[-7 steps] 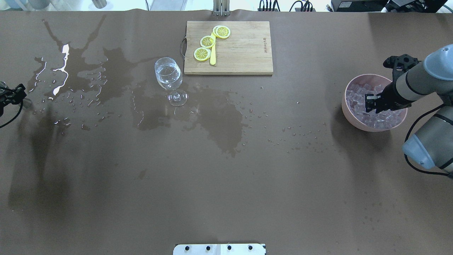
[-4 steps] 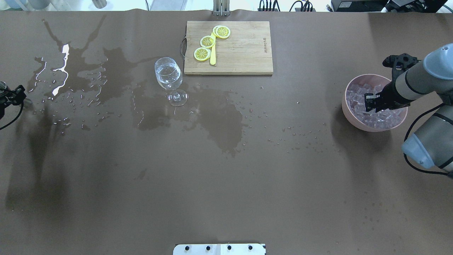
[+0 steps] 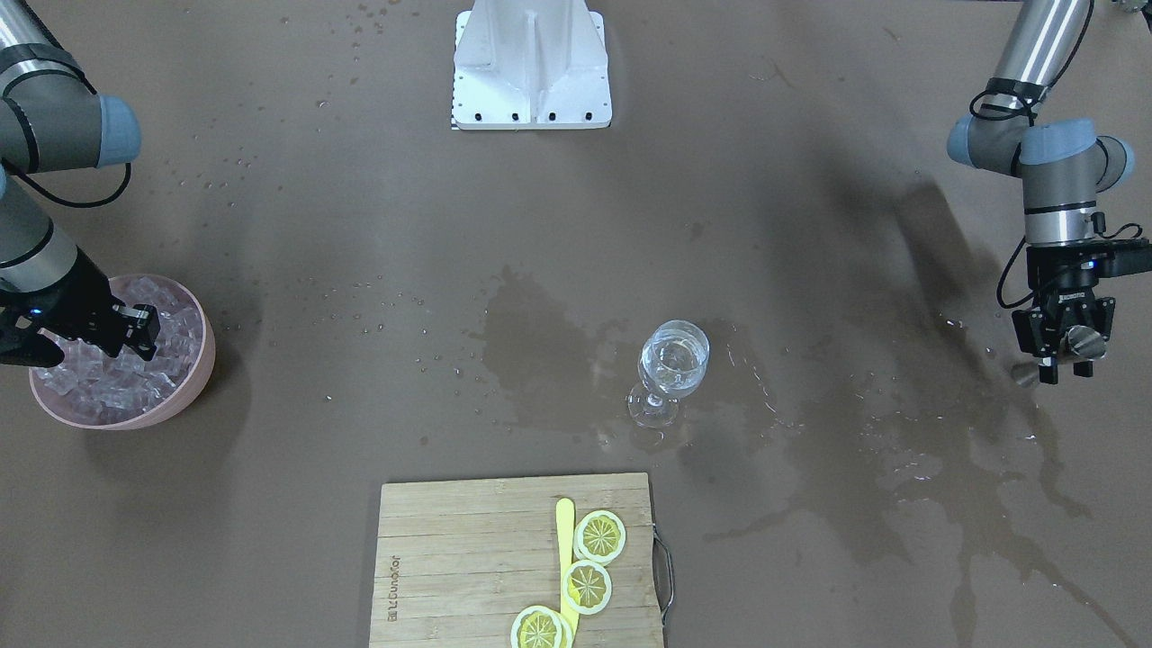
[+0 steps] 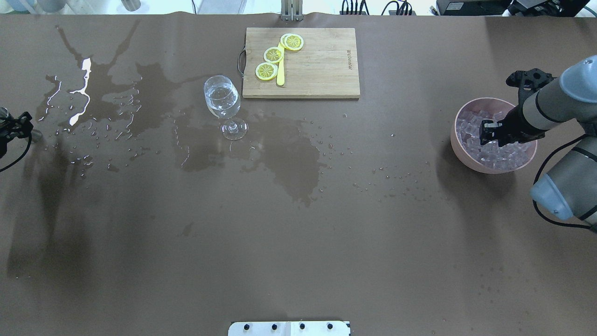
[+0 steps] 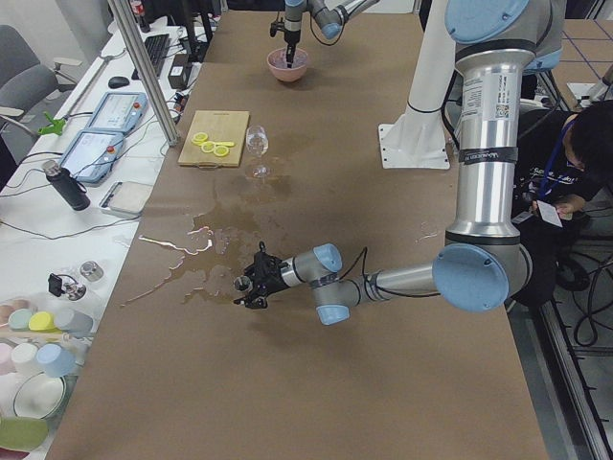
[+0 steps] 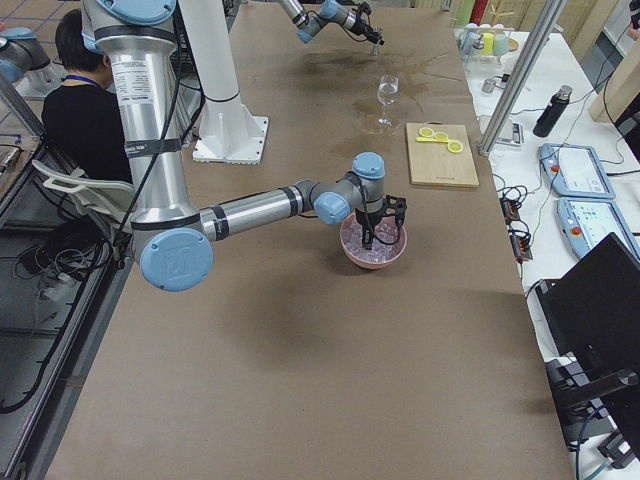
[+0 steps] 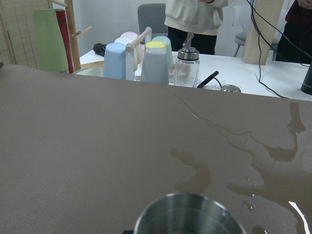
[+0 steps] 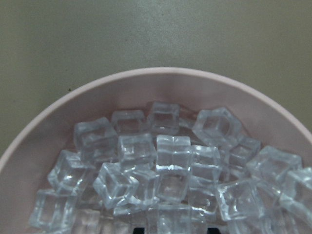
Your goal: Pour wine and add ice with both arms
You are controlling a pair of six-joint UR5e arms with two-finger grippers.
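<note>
Over the last second, a slight sideways shift of the right gripper [image 4: 487,135] inside the pink bowl [image 4: 461,158], tips low among the ice [image 8: 168,161]. Reads as a pick under way, with no cube out yet. Cannot tell whether its fingers [image 3: 144,315] pinch a cube or stand apart. Points straight down from a bent wrist. Finds the wine [image 4: 222,100] already in the wine glass [image 4: 234,129], with spill across the bench [image 4: 298,242]. Keeps the left gripper [image 3: 1065,364] level and low at the far end, fingers closing around a steel cup [image 7: 190,217].
</note>
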